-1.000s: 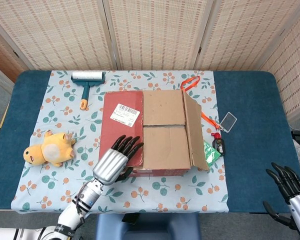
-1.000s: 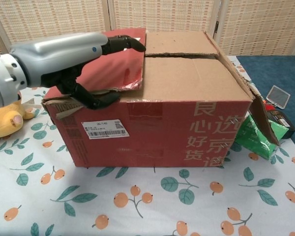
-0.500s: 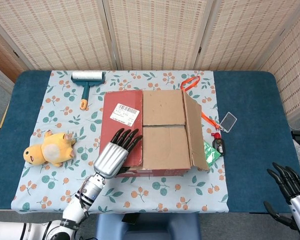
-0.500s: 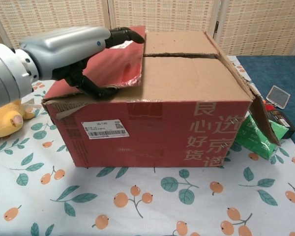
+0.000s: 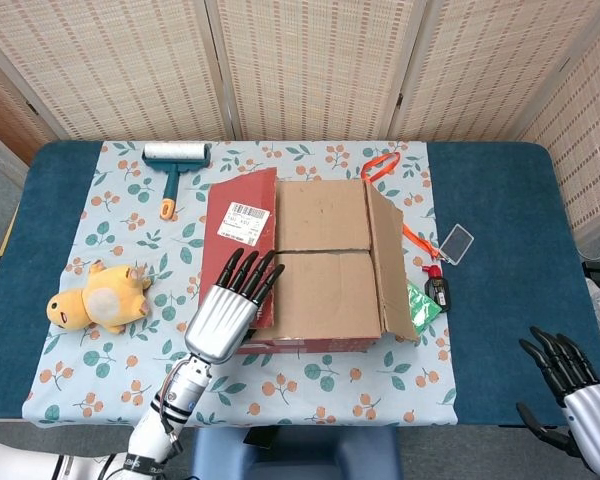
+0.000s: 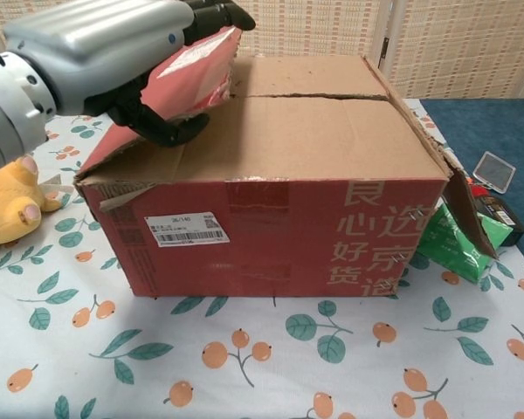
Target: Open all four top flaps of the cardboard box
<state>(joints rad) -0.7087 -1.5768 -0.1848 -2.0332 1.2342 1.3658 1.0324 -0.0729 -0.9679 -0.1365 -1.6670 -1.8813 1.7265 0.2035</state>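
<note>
1. Woven folding screens [image 5: 310, 60] stand behind a blue surface [image 5: 500, 250], which carries a floral cloth [image 5: 120, 230]. Only the head view takes in the whole surface; the chest view shows just the cloth and a strip of blue beyond the box.
2. The cardboard box [image 5: 310, 265] sits in the middle of the cloth. From the chest its red front wall with printed characters and a white barcode label [image 6: 185, 229] can be read; from above that wall is barely visible.
3. The red flap [image 5: 242, 240] on the box's left side is lifted and tilted up. The two brown inner flaps [image 5: 323, 250] lie flat and closed, meeting at a seam. The flap on the box's right side [image 5: 390, 265] hangs outward and down.
4. The left hand [image 5: 225, 310] grips the red flap at the box's near left corner, fingers [image 5: 250, 275] spread over its top. The chest view shows the thumb curled under the flap's edge, which the head view hides.
5. The right hand [image 5: 580, 395] hangs off the surface's near right corner, well away from the box, fingers apart and holding nothing. It appears only in the head view.
6. Left of the box lies a yellow plush toy [image 5: 95, 298]; behind the box's left corner is a lint roller [image 5: 173, 165].
7. Right of the box lie an orange strap [image 5: 388, 170], a green packet [image 5: 423, 305], a small dark device [image 5: 437, 290] and a clear card [image 5: 456, 243].
</note>
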